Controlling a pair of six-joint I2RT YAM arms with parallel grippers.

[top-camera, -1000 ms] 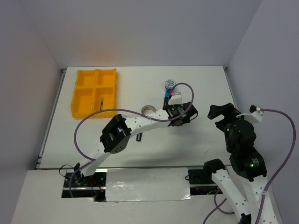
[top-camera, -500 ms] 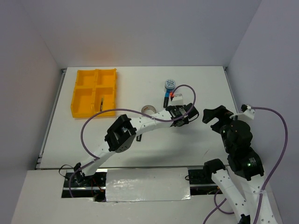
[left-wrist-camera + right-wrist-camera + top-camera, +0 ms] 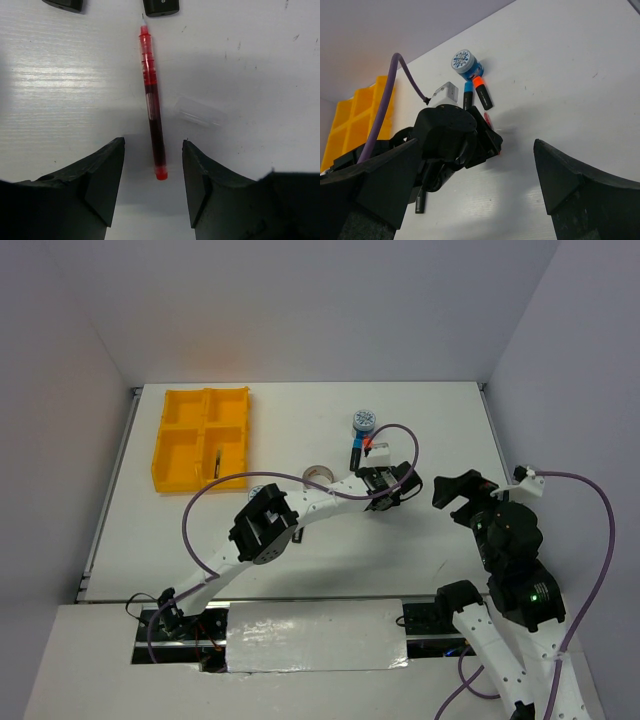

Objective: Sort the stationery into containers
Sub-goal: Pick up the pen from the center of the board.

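A thin red pen lies on the white table, its near end between the open fingers of my left gripper, which hangs low over it without touching. My left gripper also shows in the top view. Beyond it lie a blue-capped highlighter, an orange-capped highlighter and a blue-white jar. The silver-grey tape ring lies just behind the left forearm. The yellow tray stands at the far left with one black highlighter in it. My right gripper is open and empty, right of the left gripper.
A clear pen cap lies just right of the red pen. Another black highlighter lies under the left arm. The purple cable loops over the left wrist. Grey walls close in the table at the back and on both sides.
The right gripper has swung left toward the left gripper. The left arm's elbow has moved right, and its gripper has stayed over the red pen.
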